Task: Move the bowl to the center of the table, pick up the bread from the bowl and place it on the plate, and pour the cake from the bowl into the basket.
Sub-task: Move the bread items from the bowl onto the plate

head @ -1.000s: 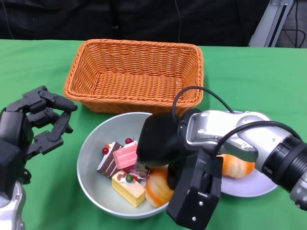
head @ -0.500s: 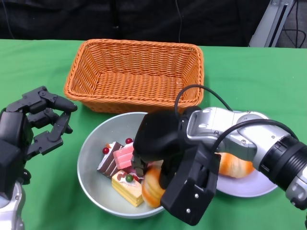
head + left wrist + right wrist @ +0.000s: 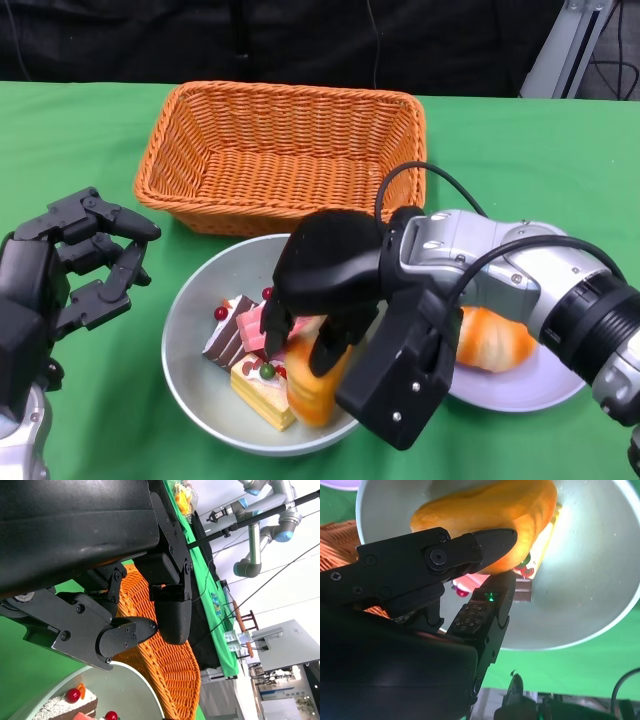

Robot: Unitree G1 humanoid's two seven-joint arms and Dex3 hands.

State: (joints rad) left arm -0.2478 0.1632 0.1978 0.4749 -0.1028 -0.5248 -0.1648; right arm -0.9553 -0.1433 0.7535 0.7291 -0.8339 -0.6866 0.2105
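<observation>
The pale grey bowl (image 3: 185,300) sits in front of the orange wicker basket (image 3: 285,155). My right hand (image 3: 330,285) reaches into the bowl and grips an orange bread roll (image 3: 308,385) between its fingers. The right wrist view shows the bread (image 3: 490,510) pinched by black fingertips (image 3: 485,542) over the bowl (image 3: 600,580). A chocolate cake (image 3: 225,338), a pink cake (image 3: 255,322) and a yellow cake (image 3: 262,390) lie in the bowl beside the roll. A second roll (image 3: 492,340) rests on the white plate (image 3: 525,385) at the right. My left hand (image 3: 70,265) hovers empty left of the bowl, fingers closed.
The green tablecloth (image 3: 540,180) spreads to the right of the basket and in front of the left hand. My right forearm (image 3: 520,285) lies across the plate. The left wrist view shows the basket (image 3: 165,670) and the bowl's rim (image 3: 125,680) beyond my left fingers (image 3: 170,605).
My right hand has moved a little left and closed its fingers around the bread roll, which now stands more upright in its grip. The left hand has barely moved.
</observation>
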